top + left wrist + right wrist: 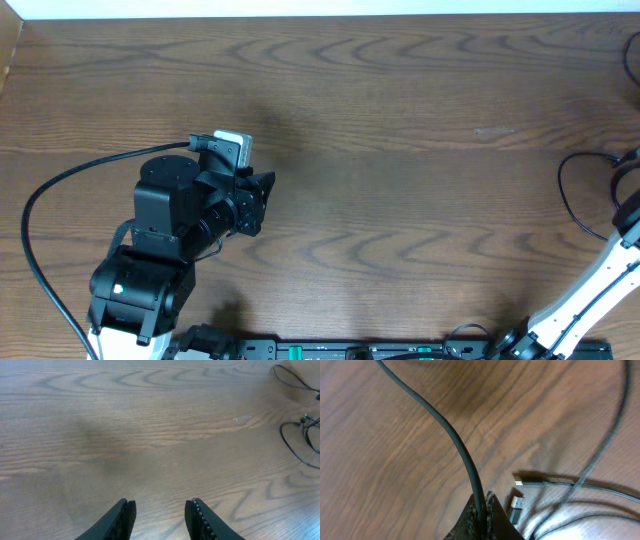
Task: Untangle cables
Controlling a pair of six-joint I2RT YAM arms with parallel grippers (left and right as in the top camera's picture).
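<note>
Black cable (pixel 438 417) is clamped in the closed right end effector (pixel 482 506); left end effector (pixel 160 510) is part-open, nothing held.
Two plug ends (pixel 517 507) are seen just right of the right fingertips, among further cable runs, count not resolvable. Cable loops (pixel 302 421) are seen far ahead-right of the left end effector, toward the worktop (pixel 400 100) right side; broad wood is left between the arms.

left arm (pixel 170 230) bent, left fingers (pixel 120 519) apart | right arm (pixel 598 282) extended, right fingers (pixel 496 519) clamped on black cable (pixel 455 445)
</note>
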